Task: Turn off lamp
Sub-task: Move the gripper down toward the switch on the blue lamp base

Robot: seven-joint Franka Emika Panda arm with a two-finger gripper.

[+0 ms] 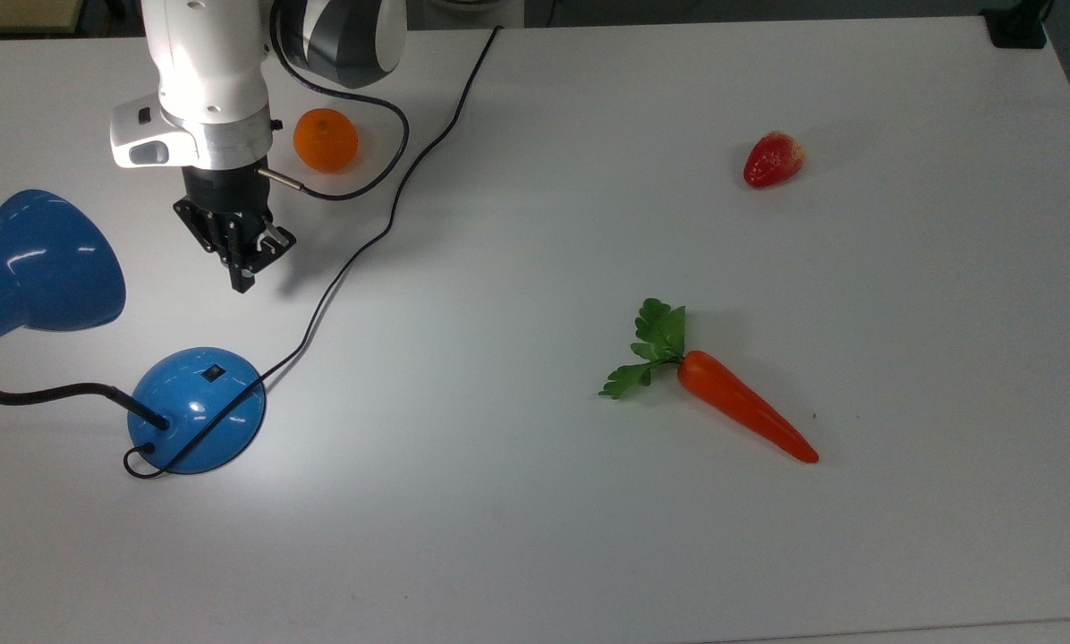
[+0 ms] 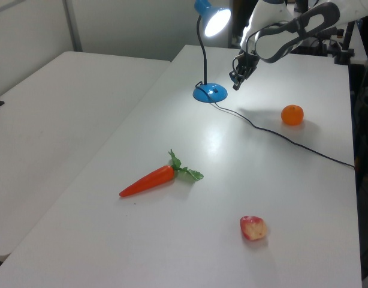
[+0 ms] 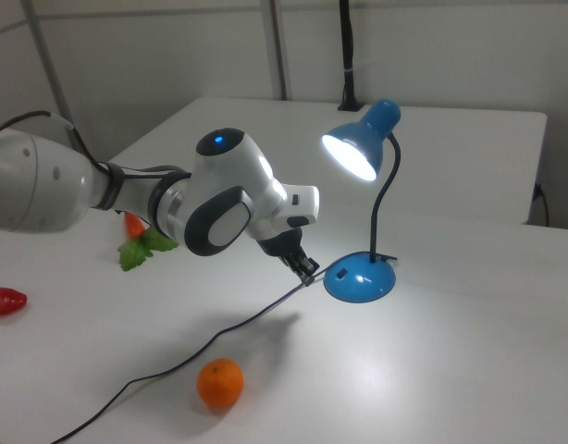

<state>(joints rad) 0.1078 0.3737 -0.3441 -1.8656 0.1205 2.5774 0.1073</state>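
Approaching: the gripper [image 1: 242,284] hangs above the surface [image 1: 589,555], between the orange [image 1: 326,139] and the lamp [image 1: 197,410], its tip pointing down toward the lamp's base.
Lamp: at the top view's left edge; the domed blue base rests on the surface, the black neck curves up to the shade [image 1: 38,264], and the cord [image 1: 392,210] trails off toward the far edge.
Light: on; the shade [image 3: 363,139] glows white in the right view and a bright patch lies on the surface around the base.
Switch: a small black switch [image 1: 212,372] on top of the base, untouched and apart from the gripper.
Gripper: fingers appear pressed together, holding nothing.
Done: the arm seems to be brought near the base, judging by how things lie.
Left: by this judgement, closing the gap, lowering the tip onto the switch and pressing it.
Bystanders: a carrot [image 1: 741,415] and a strawberry [image 1: 773,159] lie well apart from the lamp.
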